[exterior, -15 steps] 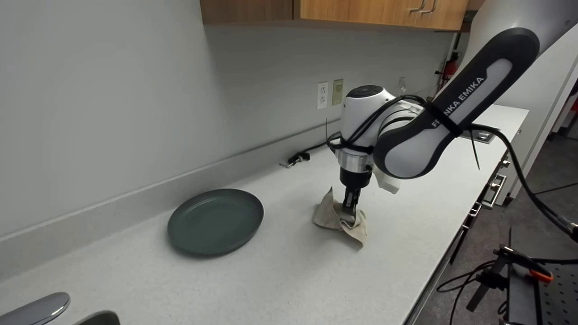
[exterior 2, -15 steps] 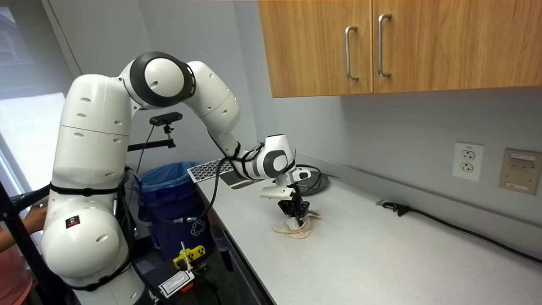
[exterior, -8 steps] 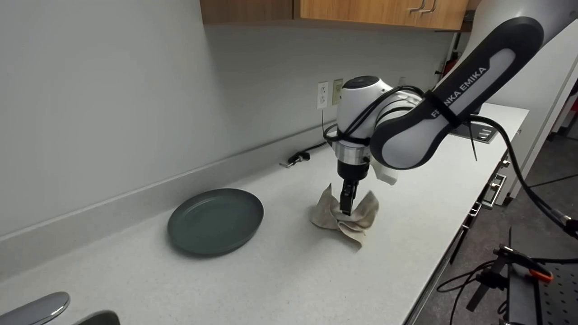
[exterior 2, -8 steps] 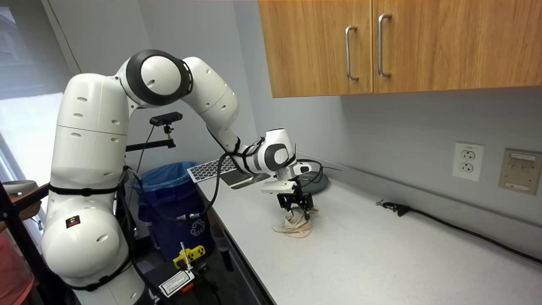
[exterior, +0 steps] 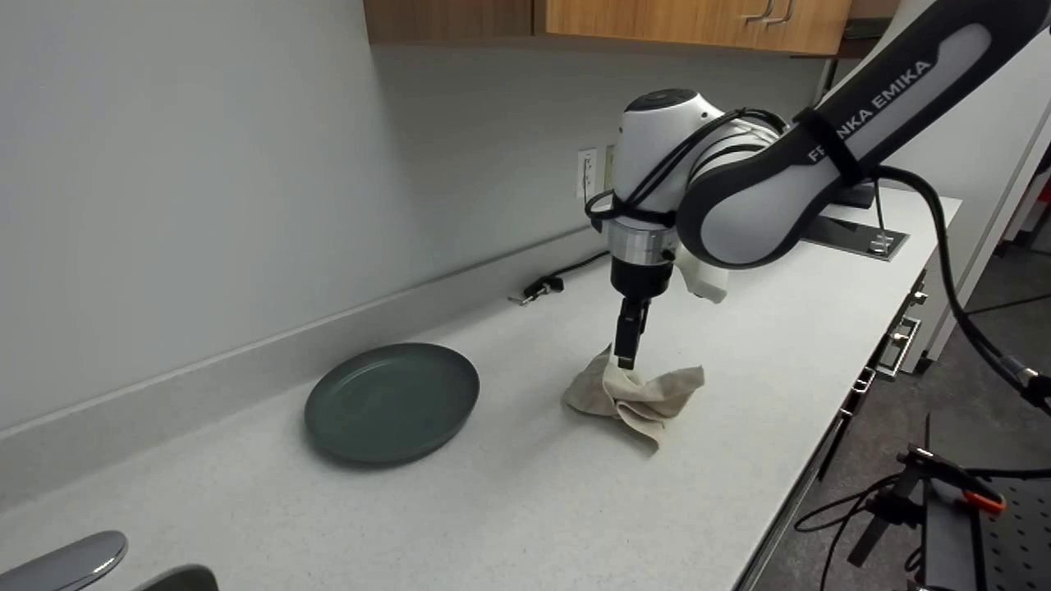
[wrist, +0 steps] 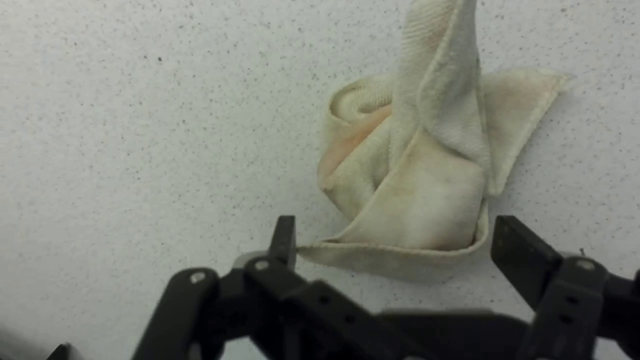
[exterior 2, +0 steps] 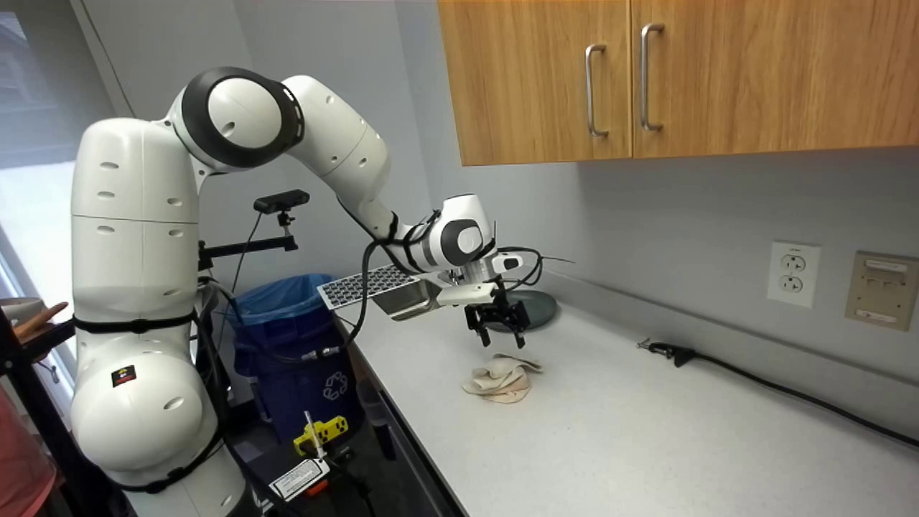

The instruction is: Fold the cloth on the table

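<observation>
"Wall down one side, pale counter running along it, front edge across from that. What's reaching over?"

"The arm, in across that edge and bent down at its far end."

"And lying on the counter?"

"A dark green plate, round and flat, near the wall. A good stretch of counter runs from it across to the cloth."

"How does the cloth sit?"

"Rumpled, in loose folds, one corner poking up. It lies between the wall and the front edge, apart from both."

"Now the claw. Has it got hold of anything?"

"Just air. It hangs right above the cloth with its jaws spread wide. In an exterior view you can see a strip of counter between it and the cloth, so they're apart."

"And the small thing by the wall?"

"A black clip, on the counter, well apart from the claw."

"How do the fingertips stand?"

"One to each side; from the wrist view the cloth's lower fold shows in the gap between them."
</observation>
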Motion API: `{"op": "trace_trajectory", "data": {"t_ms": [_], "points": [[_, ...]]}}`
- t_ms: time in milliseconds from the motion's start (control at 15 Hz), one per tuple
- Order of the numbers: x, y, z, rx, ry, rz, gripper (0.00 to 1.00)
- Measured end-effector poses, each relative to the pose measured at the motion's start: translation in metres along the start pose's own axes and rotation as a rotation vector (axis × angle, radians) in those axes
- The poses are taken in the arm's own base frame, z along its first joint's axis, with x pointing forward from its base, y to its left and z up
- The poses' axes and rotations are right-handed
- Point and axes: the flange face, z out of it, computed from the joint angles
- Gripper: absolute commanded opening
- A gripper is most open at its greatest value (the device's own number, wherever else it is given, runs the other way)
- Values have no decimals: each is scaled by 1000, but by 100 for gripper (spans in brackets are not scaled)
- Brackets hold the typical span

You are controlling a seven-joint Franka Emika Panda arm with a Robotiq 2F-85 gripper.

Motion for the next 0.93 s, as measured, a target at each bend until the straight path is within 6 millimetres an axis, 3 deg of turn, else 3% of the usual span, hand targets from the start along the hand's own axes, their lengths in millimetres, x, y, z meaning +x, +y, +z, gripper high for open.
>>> {"op": "trace_trajectory", "data": {"t_ms": [467,933], "points": [[-1,-5,-40,-5,25,-9,100],[-29,-5,-85,-5,50,11,100]]}}
